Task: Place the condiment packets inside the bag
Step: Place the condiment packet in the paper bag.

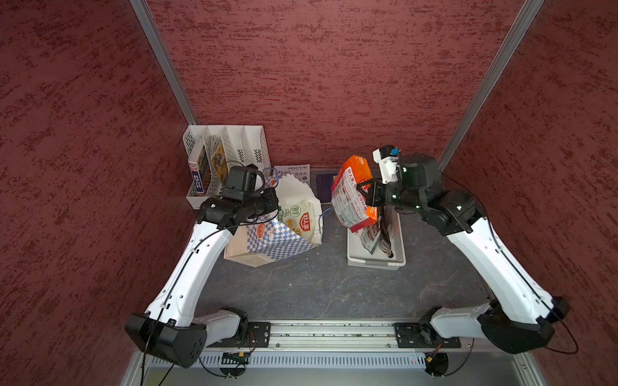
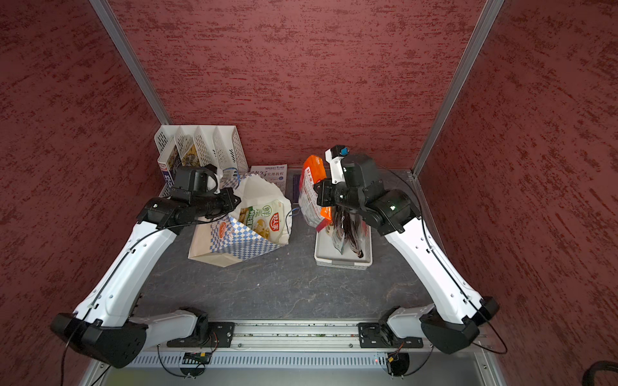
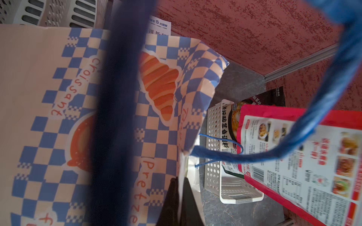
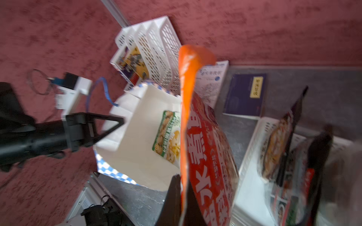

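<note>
Dark grey worktop [image 1: 317, 287] carries everything, w/ red walls [image 1: 334, 83] around it. On its left half stands the bag [image 1: 267, 245], leaning a bit, mouth wide open & the white inside showing in both top views. Behind it, in the back-left corner, is a white rack [image 1: 234, 140] w/ books [image 1: 197, 167] in two slots. On the right half is a white basket [image 1: 374, 262], near the bag but apart from it.

The orange packet [image 1: 351, 197] is lifted off the worktop, about upright, over the basket's far end on the side toward the bag; it is not in the bag yet. A white-green packet [image 1: 297, 217] is already inside the bag, leaning on the inner wall. Dark packets [image 1: 381, 234] stand in the basket; the exact no. is not clear.

At the back wall lie a white book [image 1: 294, 168], partly hidden by the bag, & a blue book [image 1: 326, 187] beside it. A blue cord [image 1: 321, 219] hangs from the bag's rim on the basket side.

Left end effector [image 1: 276, 200] is closed on the bag's rim; in the left wrist view the paper edge is pinched btw. the dark fingers [image 3: 170, 197]. Right end effector [image 1: 363, 191] is closed on the orange packet, clamping its edge, as the right wrist view also shows
</note>
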